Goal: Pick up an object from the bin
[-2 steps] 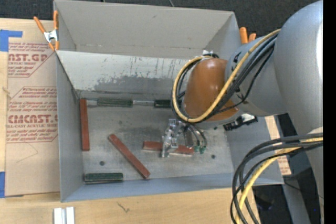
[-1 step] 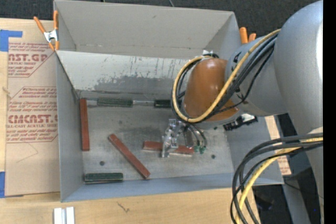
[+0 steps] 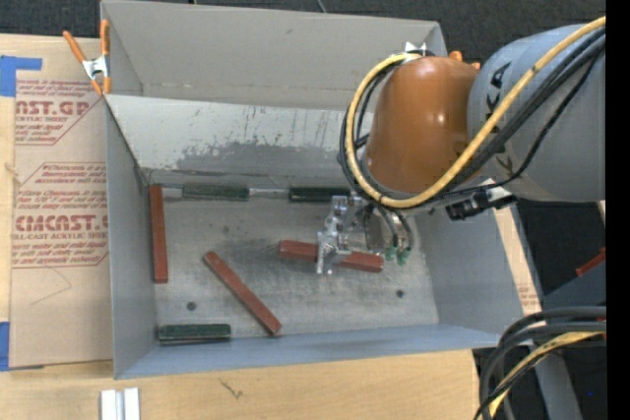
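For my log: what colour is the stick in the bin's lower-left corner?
Stick: dark green, camera view.

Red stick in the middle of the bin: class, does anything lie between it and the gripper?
Nothing visible does. The gripper sits right over the red stick; a slanted red stick and a green stick lie apart, toward the view's left.

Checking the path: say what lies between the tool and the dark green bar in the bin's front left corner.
In the camera view, a slanted red bar lies between tool and dark green bar.
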Motion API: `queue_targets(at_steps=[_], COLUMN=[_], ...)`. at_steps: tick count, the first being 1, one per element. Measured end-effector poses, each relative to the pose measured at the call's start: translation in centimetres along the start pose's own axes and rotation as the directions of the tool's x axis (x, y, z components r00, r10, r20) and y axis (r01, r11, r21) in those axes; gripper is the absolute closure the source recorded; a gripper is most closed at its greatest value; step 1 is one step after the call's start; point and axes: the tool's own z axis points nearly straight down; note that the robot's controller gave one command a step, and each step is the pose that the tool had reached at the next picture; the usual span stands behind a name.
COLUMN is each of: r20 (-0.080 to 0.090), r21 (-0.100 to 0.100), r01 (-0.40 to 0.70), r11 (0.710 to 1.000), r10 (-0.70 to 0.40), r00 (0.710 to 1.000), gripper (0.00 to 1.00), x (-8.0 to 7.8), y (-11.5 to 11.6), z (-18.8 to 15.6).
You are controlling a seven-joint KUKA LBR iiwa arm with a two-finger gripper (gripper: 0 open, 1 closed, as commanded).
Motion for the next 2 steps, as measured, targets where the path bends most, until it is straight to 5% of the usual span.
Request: queue_targets(at_steps=[1,2], r20=[0.0,0.004], r21=[0.0,0.002], r01=[0.0,0.363], r11=[1.0,0.932], r10=[0.0,-0.363], r00=[1.0,0.932], gripper=[1.0,1.0], x=[0.0,-2.7], y=[0.0,-4.1], z=[0.0,-11.2])
